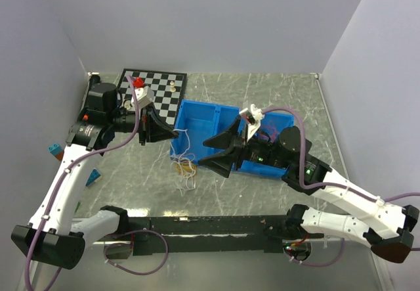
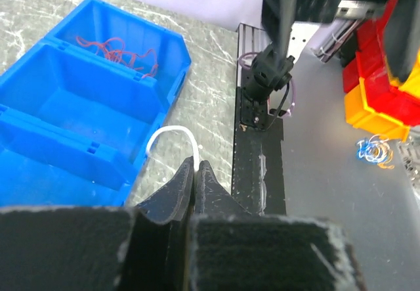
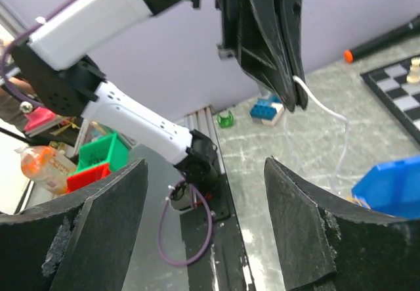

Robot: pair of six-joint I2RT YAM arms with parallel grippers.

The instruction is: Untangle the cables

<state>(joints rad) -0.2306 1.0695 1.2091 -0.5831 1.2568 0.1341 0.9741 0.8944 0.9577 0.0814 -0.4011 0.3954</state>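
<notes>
White thin cord [image 2: 172, 131] is clamped between the shut left fingers [image 2: 178, 189] just beside a blue plastic bin [image 2: 39, 140]; the right fingers [image 3: 111, 202] stand wide apart, holding nothing, near a yellow cord tangle [image 1: 186, 167] on the grey bench [image 1: 295, 94].

A divided blue plastic bin [image 1: 200, 117] fills the table's middle, with a black-and-white chessboard [image 1: 157, 86] blocking the far left. The left gripper [image 1: 177, 134], pinched on a thin white cable [image 2: 172, 131], and the wide-spread right gripper [image 1: 202, 153] crowd the bin's near left corner beside a loose heap of yellow and white cables [image 1: 186, 169]. Right of the bin, the grey marbled tabletop [image 1: 331, 107] is free.
</notes>
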